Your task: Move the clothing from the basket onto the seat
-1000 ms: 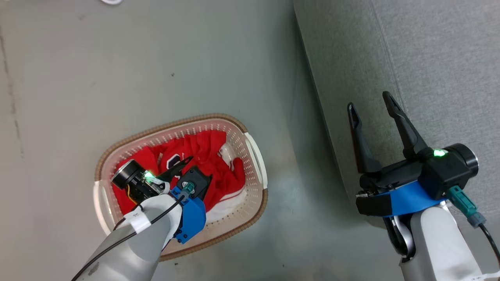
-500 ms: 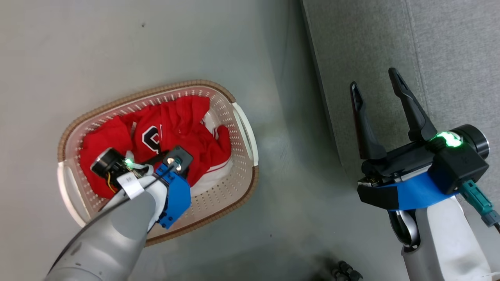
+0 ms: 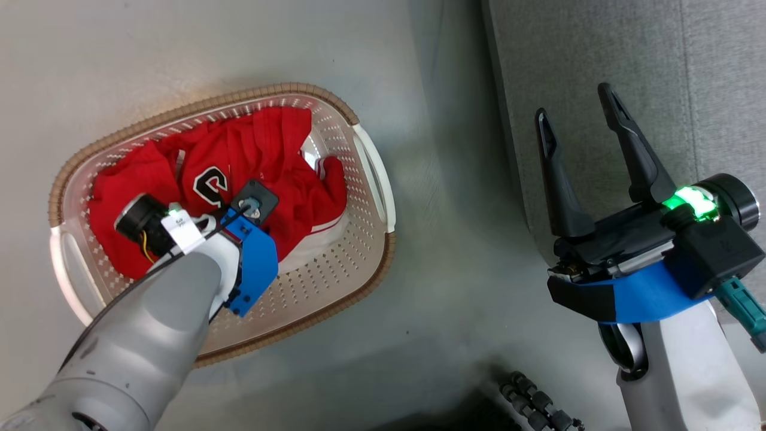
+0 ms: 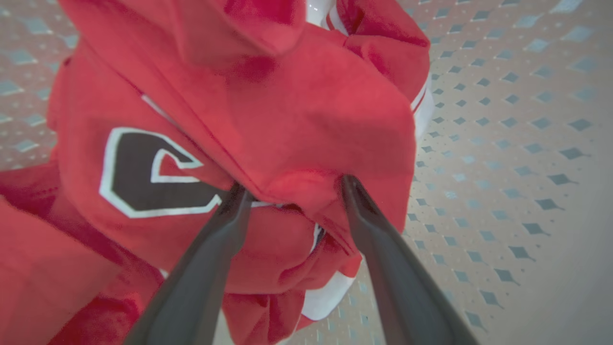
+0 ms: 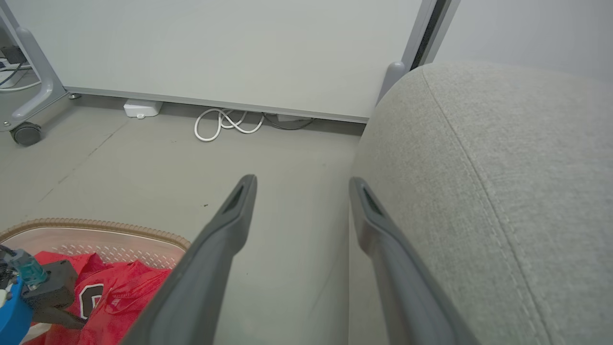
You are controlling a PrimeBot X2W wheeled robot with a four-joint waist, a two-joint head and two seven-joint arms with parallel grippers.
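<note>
Clothing fills basket on grey floor by seat; left gripper, right gripper splayed.

Forearms: pale grey, smooth rounded shells, one per arm

Right gripper: two long dark-grey fingers, tapering, with a slot near each tip. Black housing sits on a blue bracket. Green light at 12 o'clock of the housing, black cylinder with silver rim at 1 o'clock, teal plug at 5 o'clock

Left gripper: same dark fingers, blue wrist piece, white tag, yellow wire at 8 o'clock of the tag
</note>
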